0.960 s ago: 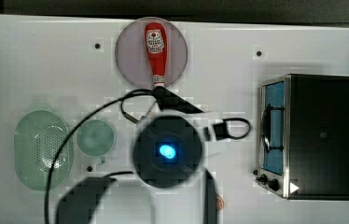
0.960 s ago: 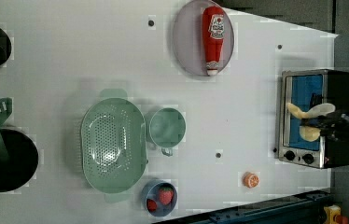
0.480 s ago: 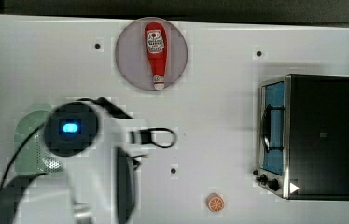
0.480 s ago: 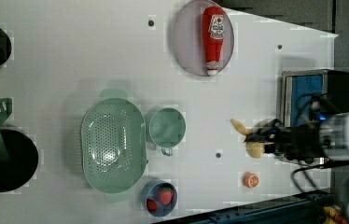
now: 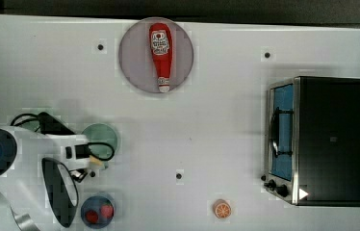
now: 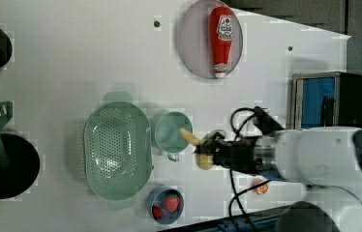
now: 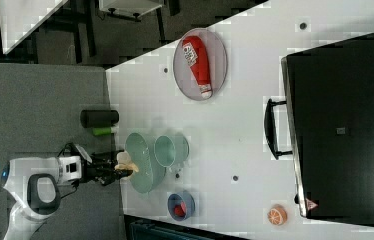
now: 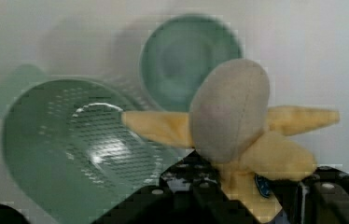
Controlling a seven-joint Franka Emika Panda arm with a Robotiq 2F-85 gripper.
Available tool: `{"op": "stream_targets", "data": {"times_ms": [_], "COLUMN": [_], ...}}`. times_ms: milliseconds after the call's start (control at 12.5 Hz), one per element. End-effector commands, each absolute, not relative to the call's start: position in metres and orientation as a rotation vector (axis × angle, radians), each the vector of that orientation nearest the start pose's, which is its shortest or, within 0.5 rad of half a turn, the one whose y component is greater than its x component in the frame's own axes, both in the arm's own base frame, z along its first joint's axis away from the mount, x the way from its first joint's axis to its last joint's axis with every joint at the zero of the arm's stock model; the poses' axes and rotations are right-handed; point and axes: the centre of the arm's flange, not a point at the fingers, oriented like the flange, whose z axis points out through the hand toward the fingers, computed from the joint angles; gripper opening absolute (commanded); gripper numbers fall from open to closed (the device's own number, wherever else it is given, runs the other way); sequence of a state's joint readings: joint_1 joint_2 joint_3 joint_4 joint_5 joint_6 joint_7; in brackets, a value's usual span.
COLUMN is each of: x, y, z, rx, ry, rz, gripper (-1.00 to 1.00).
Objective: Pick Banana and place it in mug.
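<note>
Wrist view puts the banana point(image 8: 238, 135) directly in front of the gripper point(image 8: 247, 196): it is a plush toy with a pale peeled core and yellow peel flaps spread to both sides, and the black fingers point(image 8: 196, 186) are closed on its lower end. Behind the banana stand the mug point(image 8: 189, 63) and the green perforated colander point(image 8: 79, 144), just beside each other.

From the left view, the gripper point(image 6: 218, 152) holds the banana point(image 6: 199, 153) well above the mug point(image 6: 172, 131), with one peel tip reaching over the mug's opening. The mug stands just beside the colander point(image 6: 117, 150), between it and the arm.

On the worktop point(image 5: 216, 120) in the top view, a red ketchup bottle point(image 5: 161, 48) lies on a round grey plate point(image 5: 155, 54) near the far edge. The bottle carries a white label, but its writing cannot be read. A toaster oven point(image 5: 320, 139) stands at the top view's right edge; a small white triangle mark sits at its lower front corner. An orange slice point(image 5: 222, 209) lies near the front edge, and a blue bowl with strawberries point(image 5: 97, 211) is close to the arm.

Compared with half a second ago, the arm has moved further toward the top view's left edge, and the banana has come from the open worktop to the mug.
</note>
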State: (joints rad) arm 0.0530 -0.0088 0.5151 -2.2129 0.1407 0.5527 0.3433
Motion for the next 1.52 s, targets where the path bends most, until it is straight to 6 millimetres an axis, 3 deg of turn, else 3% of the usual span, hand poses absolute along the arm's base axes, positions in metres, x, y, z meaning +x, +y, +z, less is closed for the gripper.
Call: {"op": "stream_targets", "data": {"times_ms": [80, 400, 640, 720, 880, 1120, 1360, 1520], "x": [0.456, 0.460, 0.458, 0.455, 0.452, 0.454, 0.462, 0.472], "y": [0.273, 0.271, 0.261, 0.260, 0.258, 0.260, 0.254, 0.242], "z": [0.343, 0.286, 0.260, 0.251, 0.238, 0.240, 0.265, 0.303], "rx": [-2.830, -2.825, -2.836, -2.837, -2.827, -2.808, -2.787, -2.767], "ry": [1.271, 1.226, 1.224, 1.227, 1.231, 1.224, 1.231, 1.257], "rz": [0.234, 0.173, 0.140, 0.154, 0.165, 0.138, 0.067, -0.020], "gripper": [-0.26, -0.26, -0.26, -0.18, 0.24, 0.91, 1.00, 1.00]}}
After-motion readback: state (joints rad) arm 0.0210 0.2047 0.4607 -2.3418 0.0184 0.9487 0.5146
